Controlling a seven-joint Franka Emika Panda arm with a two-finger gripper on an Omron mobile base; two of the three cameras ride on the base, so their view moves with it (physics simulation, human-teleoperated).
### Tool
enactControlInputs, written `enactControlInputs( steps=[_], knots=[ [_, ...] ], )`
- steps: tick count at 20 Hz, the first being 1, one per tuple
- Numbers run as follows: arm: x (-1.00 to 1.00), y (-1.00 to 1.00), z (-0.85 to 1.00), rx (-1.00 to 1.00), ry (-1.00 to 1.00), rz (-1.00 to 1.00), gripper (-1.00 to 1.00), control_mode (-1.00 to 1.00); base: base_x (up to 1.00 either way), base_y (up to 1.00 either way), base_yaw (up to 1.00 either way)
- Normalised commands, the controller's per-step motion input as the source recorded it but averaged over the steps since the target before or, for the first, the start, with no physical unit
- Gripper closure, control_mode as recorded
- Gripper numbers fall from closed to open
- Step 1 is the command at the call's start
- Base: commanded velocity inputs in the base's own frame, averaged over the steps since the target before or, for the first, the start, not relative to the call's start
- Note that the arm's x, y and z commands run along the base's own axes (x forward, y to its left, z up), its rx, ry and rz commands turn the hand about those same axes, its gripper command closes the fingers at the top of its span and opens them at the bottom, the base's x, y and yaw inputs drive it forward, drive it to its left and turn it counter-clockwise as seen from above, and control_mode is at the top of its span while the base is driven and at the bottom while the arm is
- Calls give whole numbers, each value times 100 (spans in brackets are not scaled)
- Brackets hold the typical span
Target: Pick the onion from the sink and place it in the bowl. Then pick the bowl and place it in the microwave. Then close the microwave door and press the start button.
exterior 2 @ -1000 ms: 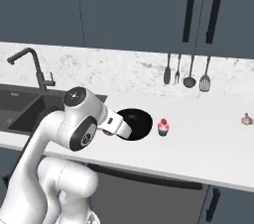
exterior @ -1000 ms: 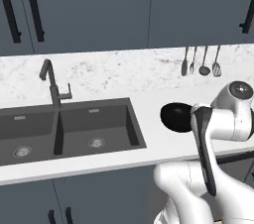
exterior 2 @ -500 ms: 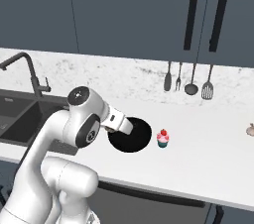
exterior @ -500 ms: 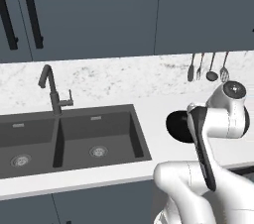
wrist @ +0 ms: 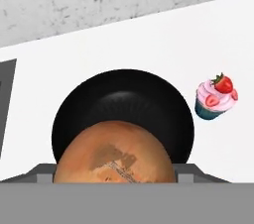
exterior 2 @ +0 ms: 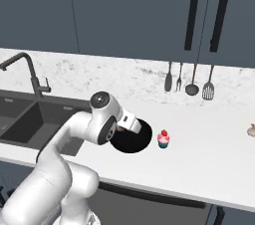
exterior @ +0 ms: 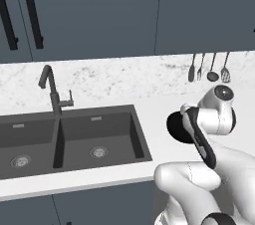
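Note:
The orange-brown onion [wrist: 115, 153] sits between my fingers, and my gripper [exterior 2: 123, 130] is shut on it. It hangs just above the near-left rim of the wide black bowl [wrist: 124, 94]. That bowl [exterior 2: 135, 140] rests on the white counter to the right of the dark double sink [exterior: 74, 139]. In the left base view my forearm covers most of the bowl [exterior: 173, 127]. The microwave and its door lie out of view.
A pink cupcake [wrist: 214, 96] with a strawberry stands on the counter right of the bowl, also the cupcake [exterior 2: 163, 139]. The dark faucet [exterior: 52, 89] rises behind the sink. Kitchen utensils [exterior 2: 191, 77] hang on the marble backsplash. A small pale object [exterior 2: 252, 130] lies far right.
The whole picture has slid a little in both base views, so the camera has moved. My gripper stays shut on the onion over the bowl.

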Motion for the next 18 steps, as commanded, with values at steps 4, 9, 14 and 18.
enactControlInputs(
  steps=[4, 9, 14, 18],
  knots=[
    [63, 0, -22, 3, 19, 2, 100, -100, 0, 0, 0],
    [37, 0, -25, 0, 13, 0, 100, -100, 0, 0, 0],
    [19, -8, -44, 0, 3, 5, 100, -100, 0, 0, 0],
    [23, -15, -44, 0, 5, 5, 100, -100, 0, 0, 0]
  ],
)
